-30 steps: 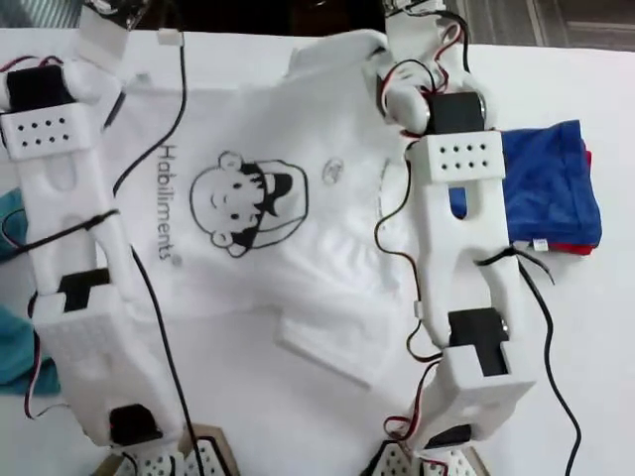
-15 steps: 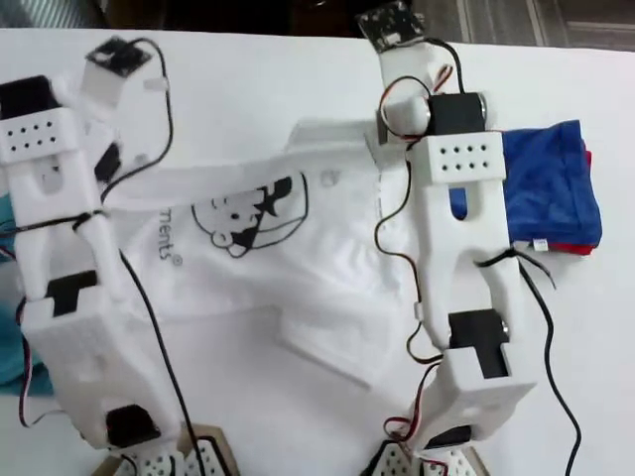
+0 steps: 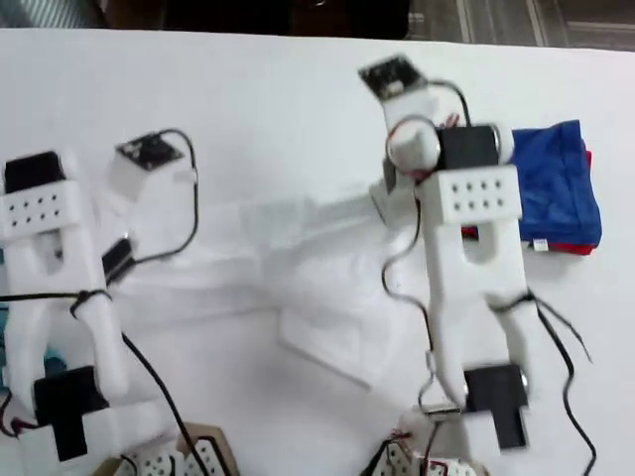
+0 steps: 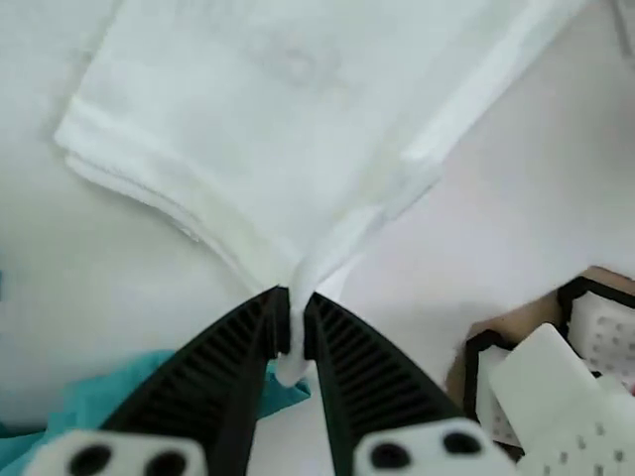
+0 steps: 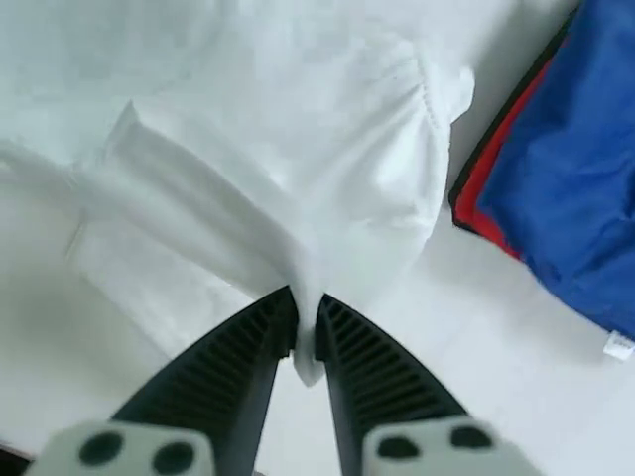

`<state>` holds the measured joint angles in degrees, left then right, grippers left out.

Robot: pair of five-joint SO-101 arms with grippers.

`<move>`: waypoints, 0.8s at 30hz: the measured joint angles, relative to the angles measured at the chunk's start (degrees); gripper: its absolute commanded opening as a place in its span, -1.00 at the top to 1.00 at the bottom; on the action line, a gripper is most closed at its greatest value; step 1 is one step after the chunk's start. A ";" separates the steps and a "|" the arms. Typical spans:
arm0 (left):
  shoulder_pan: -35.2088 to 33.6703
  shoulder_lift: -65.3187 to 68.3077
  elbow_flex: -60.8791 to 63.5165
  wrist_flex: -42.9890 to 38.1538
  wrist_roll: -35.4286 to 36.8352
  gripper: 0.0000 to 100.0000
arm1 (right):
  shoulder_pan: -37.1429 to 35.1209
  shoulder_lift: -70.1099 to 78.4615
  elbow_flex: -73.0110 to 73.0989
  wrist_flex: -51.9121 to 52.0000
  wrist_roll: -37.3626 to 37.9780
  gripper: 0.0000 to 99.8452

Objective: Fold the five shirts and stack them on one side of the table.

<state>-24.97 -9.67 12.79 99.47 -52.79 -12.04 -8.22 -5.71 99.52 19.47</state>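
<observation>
A white shirt (image 3: 317, 288) lies across the middle of the table, its far edge lifted and doubled toward the near side. My left gripper (image 4: 296, 337) is shut on a pinched edge of the white shirt (image 4: 298, 129); in the high view it is at the shirt's left end (image 3: 129, 213). My right gripper (image 5: 306, 342) is shut on the shirt's other edge (image 5: 298, 198), at the right end in the high view (image 3: 392, 188). A folded blue shirt (image 3: 551, 188) sits on a red one (image 5: 486, 188) at the table's right side.
Teal cloth (image 4: 119, 407) lies by the left arm at the table's left edge (image 3: 5, 347). The arm bases (image 3: 189, 456) stand along the near edge. The far half of the white table (image 3: 248, 89) is bare.
Both grippers have pulled the shirt's far edge toward the near side, folding it over; the printed face design is now covered. Both arms drew back toward their bases.
</observation>
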 measured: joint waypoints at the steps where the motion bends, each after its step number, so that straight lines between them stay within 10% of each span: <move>1: -0.44 -0.18 1.67 -1.05 -0.18 0.95 | 0.00 -2.90 4.04 -1.41 0.00 0.96; 13: -4.66 5.10 7.56 -11.52 -2.73 0.95 | -0.09 -22.51 47.91 -24.44 6.42 0.96; 24: -4.66 11.52 3.52 -13.27 -2.64 0.95 | -0.09 -22.95 48.26 -30.51 6.59 0.96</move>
<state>-29.63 1.85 16.31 86.20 -55.43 -12.13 -31.16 42.55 69.01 26.07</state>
